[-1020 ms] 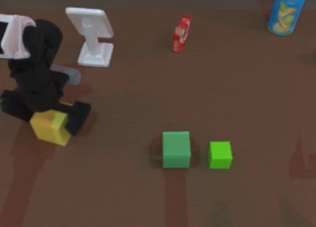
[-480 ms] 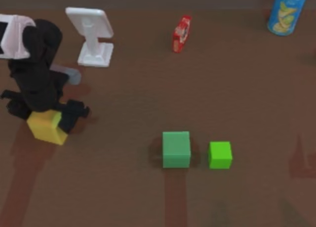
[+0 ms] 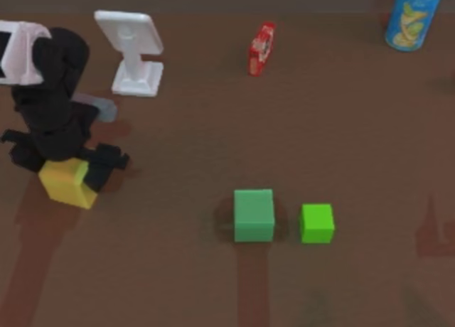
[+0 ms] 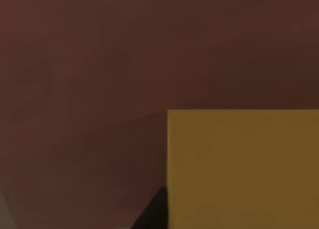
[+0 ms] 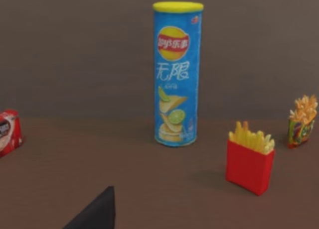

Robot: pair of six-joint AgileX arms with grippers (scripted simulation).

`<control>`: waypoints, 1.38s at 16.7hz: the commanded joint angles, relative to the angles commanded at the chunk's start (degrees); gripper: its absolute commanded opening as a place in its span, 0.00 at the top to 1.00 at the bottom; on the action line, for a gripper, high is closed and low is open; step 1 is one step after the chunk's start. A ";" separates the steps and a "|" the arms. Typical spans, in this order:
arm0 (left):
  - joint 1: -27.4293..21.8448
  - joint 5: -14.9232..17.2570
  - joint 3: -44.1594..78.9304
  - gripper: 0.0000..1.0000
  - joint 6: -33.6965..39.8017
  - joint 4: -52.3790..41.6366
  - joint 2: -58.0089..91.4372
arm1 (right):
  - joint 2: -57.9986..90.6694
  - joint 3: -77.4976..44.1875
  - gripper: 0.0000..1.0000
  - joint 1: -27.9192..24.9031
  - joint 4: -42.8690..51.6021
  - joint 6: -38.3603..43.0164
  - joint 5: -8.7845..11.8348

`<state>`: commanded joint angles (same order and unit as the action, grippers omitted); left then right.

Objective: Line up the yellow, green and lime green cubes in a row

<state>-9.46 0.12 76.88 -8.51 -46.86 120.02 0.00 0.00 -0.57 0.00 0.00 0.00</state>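
Left claw (image 3: 65, 172) barely moved, gripping yellow cube (image 3: 67, 183) | green cube (image 3: 254, 215), lime cube (image 3: 317, 222) well to its right | lift clear first, set flush beside green.

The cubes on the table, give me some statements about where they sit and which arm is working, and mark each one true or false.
1. The left gripper is down at the yellow cube, at the table's left. True.
2. The green cube and the lime green cube touch each other. False: a strip of bare table shows between them.
3. The lime green cube lies to the right of the green cube. True.
4. The yellow cube already sits in line beside the green cube. False: it is far off to the left.
5. The blue chips can stands between the two green cubes. False: it stands at the far right corner.
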 joint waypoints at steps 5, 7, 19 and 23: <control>0.01 0.09 1.79 1.00 -0.05 -2.62 -1.51 | 0.00 0.00 0.00 0.00 0.00 0.00 0.00; 0.17 0.08 4.03 1.00 -0.12 -6.42 -2.83 | 0.00 0.00 0.00 0.00 0.00 0.00 0.00; -0.77 0.01 9.02 1.00 2.07 -14.66 -6.17 | 0.00 0.00 0.00 0.00 0.00 0.00 0.00; -7.43 -0.09 9.35 1.00 12.87 -15.88 -6.53 | 0.00 0.00 0.00 0.00 0.00 0.00 0.00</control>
<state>-16.89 0.04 86.23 4.36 -62.74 113.48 0.00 0.00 -0.57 0.00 0.00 0.00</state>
